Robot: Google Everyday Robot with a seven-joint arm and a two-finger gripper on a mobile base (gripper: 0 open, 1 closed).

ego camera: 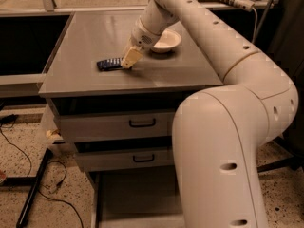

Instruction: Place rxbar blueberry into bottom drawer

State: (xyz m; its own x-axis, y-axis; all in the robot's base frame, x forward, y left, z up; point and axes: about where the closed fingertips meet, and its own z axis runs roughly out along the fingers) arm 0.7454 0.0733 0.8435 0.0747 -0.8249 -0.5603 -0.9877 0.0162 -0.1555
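Gripper point(129, 60) at the dark navy-blue flat snack bar point(108, 63) on grey tabletop point(95, 37); grasp cannot be told. Pulled-out grey bottom drawer point(137, 198) unfilled; lift and transfer remain.

Cream rounded arm shells point(237, 56) with small dark holes are tapering to a tan gripper point(127, 63) over the cabinet top point(85, 37).

Lab: floor cables point(19, 147), grey cabinet point(114, 126) beneath pincer point(129, 61)

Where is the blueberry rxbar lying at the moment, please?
The rxbar blueberry lies flat on the grey cabinet top, picture-left of the cream bowl, with the gripper at its right end.
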